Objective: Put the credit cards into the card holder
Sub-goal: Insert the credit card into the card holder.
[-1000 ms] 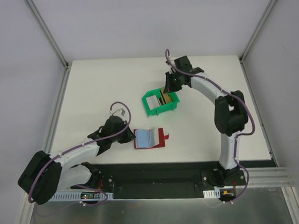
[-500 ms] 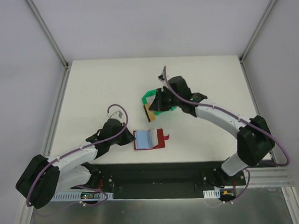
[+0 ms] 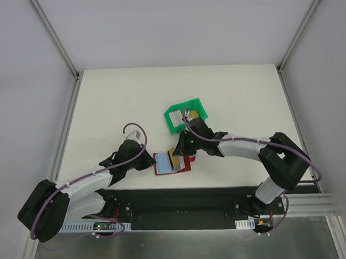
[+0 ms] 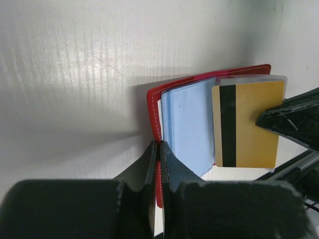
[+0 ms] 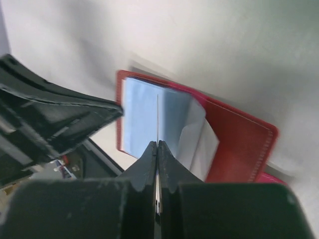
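The card holder (image 3: pixel 162 162) lies open at 3 o'clock of the left gripper (image 4: pixel 158 148), beneath the right gripper (image 5: pixel 157 145); a green bin (image 3: pixel 185 115) sits at its 12 o'clock on the white table (image 3: pixel 114 103), which pale panels (image 3: pixel 22 84) enclose; the left jaws are clenched on the holder's red edge; the right ones pinch a golden credit card (image 4: pixel 251 124) over the blue pockets.

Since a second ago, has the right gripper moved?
Yes. The right gripper left the green bin and came toward the near table edge, now over the card holder.
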You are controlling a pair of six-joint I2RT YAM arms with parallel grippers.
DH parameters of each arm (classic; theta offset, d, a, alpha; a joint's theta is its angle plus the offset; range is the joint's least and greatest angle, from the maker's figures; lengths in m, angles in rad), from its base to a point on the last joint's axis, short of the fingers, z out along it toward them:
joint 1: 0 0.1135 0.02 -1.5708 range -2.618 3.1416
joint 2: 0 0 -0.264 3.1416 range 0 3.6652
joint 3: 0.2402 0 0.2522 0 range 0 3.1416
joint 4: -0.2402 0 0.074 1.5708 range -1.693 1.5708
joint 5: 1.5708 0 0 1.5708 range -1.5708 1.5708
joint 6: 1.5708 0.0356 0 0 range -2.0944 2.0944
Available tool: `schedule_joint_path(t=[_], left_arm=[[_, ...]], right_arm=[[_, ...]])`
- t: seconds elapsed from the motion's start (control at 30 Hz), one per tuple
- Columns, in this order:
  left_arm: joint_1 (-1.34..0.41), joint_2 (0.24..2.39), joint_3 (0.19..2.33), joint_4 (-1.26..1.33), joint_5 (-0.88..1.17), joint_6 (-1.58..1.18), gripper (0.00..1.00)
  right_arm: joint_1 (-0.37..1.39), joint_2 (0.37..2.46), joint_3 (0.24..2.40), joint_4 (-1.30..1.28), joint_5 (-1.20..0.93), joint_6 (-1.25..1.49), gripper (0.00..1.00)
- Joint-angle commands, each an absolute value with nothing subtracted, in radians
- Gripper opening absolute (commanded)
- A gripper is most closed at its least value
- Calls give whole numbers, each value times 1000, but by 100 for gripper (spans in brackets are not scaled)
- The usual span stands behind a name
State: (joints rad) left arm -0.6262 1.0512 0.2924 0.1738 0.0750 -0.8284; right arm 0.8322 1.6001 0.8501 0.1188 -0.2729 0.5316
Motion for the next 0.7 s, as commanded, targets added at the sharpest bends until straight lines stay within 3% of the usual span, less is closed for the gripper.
schedule_joint_path(t=[0.0,0.67], left_arm=[[-617,1068,261,215,72,-844,0],[-617,1095,202,261,58,-897,0]], right_arm=[[831,1583,781,233,-244,558,0],[769,1605,555,566,-278,692,0]])
